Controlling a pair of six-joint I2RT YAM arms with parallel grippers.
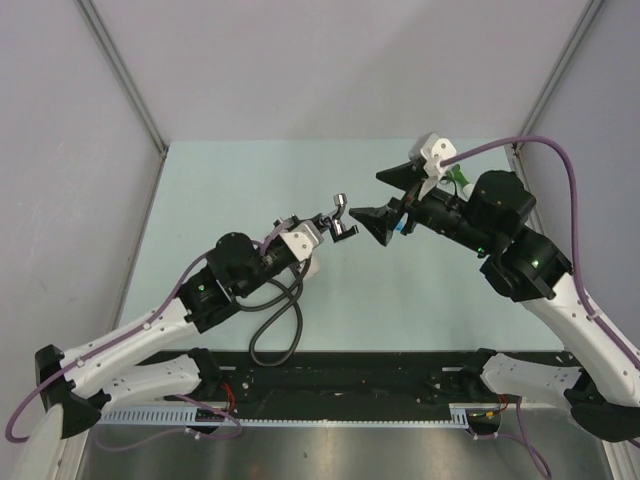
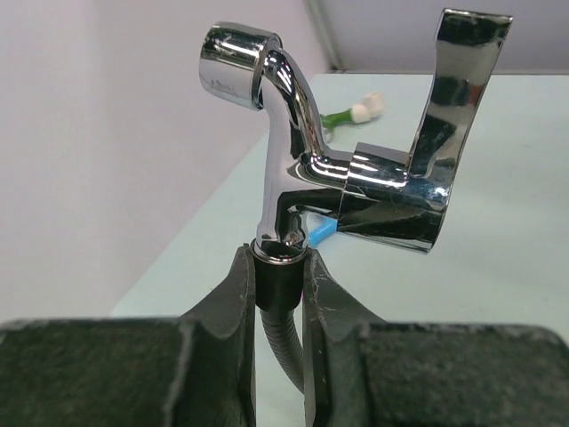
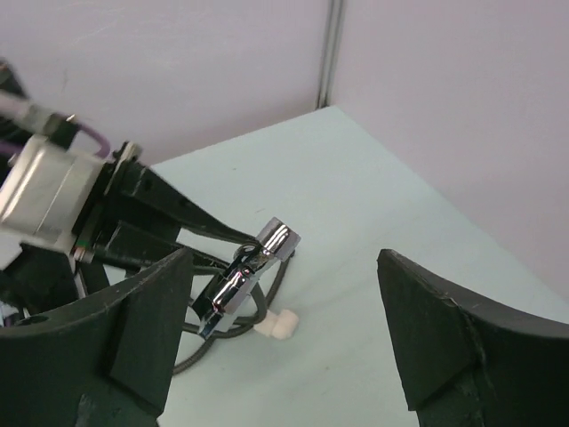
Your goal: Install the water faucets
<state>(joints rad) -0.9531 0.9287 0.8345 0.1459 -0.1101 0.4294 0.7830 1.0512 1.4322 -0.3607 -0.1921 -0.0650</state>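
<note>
The chrome water faucet (image 1: pixel 341 213) with a flat lever handle is held up above the table by my left gripper (image 1: pixel 326 228). In the left wrist view the gripper (image 2: pixel 279 260) is shut on the black collar (image 2: pixel 277 283) of the hose, right under the faucet (image 2: pixel 298 160). The black flexible hose (image 1: pixel 276 330) loops down to the table. My right gripper (image 1: pixel 386 200) is open and empty, facing the faucet from the right with a small gap. In the right wrist view (image 3: pixel 298 334) the faucet (image 3: pixel 249 274) shows between its spread fingers.
A white elbow fitting (image 3: pixel 276 326) lies on the table below the faucet. A white and green fitting (image 2: pixel 360 110) lies at the far side, near the right arm (image 1: pixel 456 181). Grey walls close in the pale green table (image 1: pixel 240 180).
</note>
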